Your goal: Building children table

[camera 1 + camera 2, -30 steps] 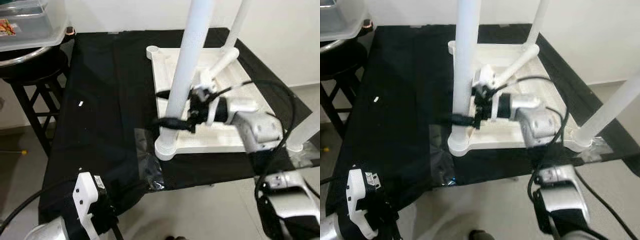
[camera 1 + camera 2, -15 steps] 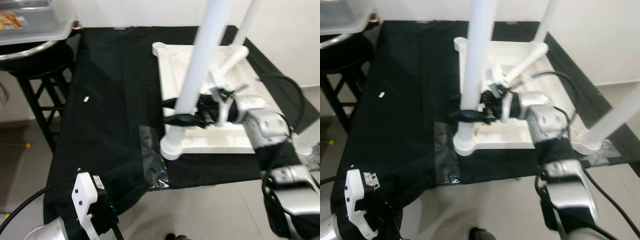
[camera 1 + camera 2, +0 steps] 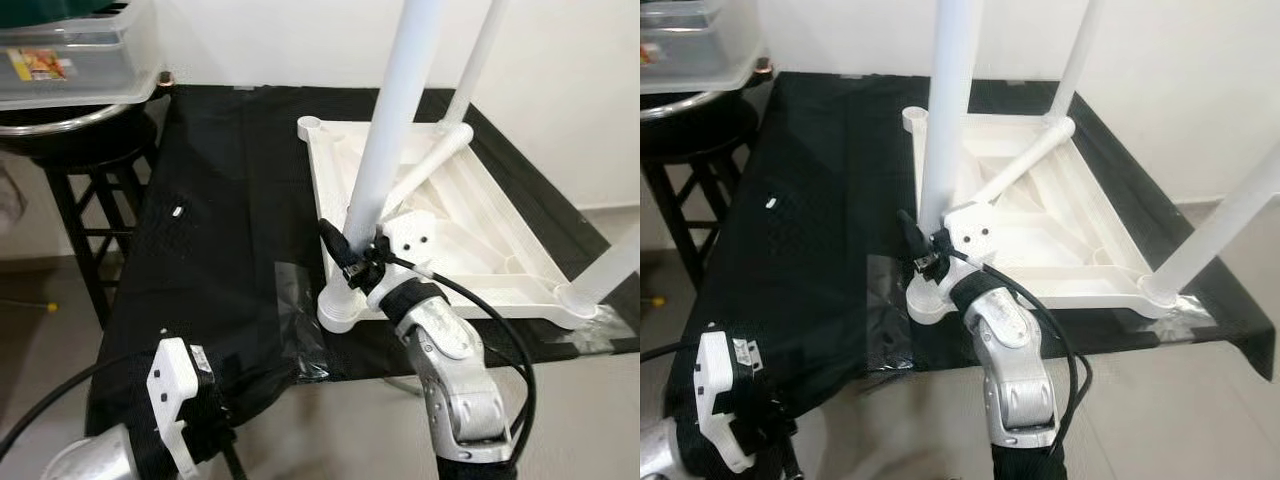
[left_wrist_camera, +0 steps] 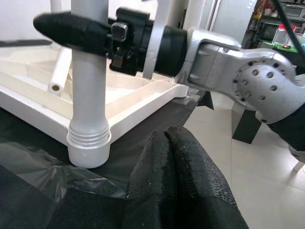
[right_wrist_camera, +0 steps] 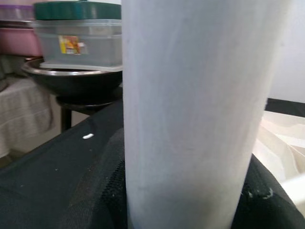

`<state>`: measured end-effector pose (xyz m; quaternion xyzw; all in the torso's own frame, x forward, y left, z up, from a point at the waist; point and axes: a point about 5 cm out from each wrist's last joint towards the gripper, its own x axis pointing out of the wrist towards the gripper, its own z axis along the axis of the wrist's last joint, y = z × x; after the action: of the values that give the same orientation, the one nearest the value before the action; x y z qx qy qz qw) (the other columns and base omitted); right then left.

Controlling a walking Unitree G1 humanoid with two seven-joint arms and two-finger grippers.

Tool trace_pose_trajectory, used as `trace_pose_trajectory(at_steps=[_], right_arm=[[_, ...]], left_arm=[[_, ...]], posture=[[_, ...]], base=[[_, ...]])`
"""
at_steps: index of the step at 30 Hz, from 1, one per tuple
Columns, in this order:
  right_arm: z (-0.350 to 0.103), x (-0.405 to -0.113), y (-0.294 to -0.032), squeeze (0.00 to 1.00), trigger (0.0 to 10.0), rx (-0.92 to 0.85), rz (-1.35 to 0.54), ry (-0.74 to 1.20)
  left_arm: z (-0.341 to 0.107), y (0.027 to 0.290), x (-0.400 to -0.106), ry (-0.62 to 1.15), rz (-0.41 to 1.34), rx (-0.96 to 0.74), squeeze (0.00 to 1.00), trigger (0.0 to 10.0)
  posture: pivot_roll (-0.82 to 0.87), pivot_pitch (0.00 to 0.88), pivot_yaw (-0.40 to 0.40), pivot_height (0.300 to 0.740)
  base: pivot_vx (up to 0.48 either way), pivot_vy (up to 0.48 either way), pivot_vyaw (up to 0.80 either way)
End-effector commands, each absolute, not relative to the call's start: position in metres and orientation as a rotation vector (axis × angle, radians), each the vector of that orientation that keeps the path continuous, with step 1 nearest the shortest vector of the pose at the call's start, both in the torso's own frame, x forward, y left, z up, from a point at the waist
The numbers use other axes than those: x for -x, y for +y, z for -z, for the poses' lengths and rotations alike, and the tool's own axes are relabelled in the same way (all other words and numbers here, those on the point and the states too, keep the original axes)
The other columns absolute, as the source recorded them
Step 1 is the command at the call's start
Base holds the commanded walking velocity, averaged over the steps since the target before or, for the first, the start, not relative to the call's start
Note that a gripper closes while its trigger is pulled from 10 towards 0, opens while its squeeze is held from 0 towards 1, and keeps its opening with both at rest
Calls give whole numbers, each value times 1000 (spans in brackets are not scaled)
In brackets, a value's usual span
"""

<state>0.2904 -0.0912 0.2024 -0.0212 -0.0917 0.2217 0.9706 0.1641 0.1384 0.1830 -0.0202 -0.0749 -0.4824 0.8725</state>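
Observation:
A white children's table [image 3: 470,235] lies upside down on the black cloth. Three white legs stand upright in its corners: the near-left leg [image 3: 388,130], the far leg [image 3: 478,55] and the right leg [image 3: 612,272]. Another leg [image 3: 432,160] lies loose across the underside, and the far-left socket [image 3: 308,125] has nothing in it. My right gripper [image 3: 343,250] is shut around the near-left leg [image 5: 190,114] just above its threaded base [image 4: 88,143]. My left gripper [image 4: 167,136] hangs low in front of the table edge, shut with nothing held.
A black stool [image 3: 85,150] at the left carries a metal bowl and stacked plastic boxes [image 3: 75,60]. Clear tape [image 3: 300,320] is stuck on the cloth by the near corner. A small white piece [image 3: 177,211] lies on the cloth. Tiled floor lies in front.
My right arm has swung from over the tabletop round to the table's near side, its gripper staying on the near-left leg. The camera has shifted too.

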Motion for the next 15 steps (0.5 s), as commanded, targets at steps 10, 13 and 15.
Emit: trace_pose_trajectory(at_steps=[10,13,15], right_arm=[[-198,-294,-88,1000,10000,-46,-625,-111],[-218,-291,-89,1000,10000,-107,-796,-194],[-231,-294,-100,1000,10000,-35,-966,-226]], left_arm=[[-181,141,-166,-145,1008,40,0,10000],[-180,139,-166,-146,1012,43,0,10000],[-180,138,-165,-146,1014,45,0,10000]], posture=[[51,167,-72,740],[49,170,-73,740],[52,173,-75,740]], base=[[0,0,0],[0,0,0],[0,0,0]])
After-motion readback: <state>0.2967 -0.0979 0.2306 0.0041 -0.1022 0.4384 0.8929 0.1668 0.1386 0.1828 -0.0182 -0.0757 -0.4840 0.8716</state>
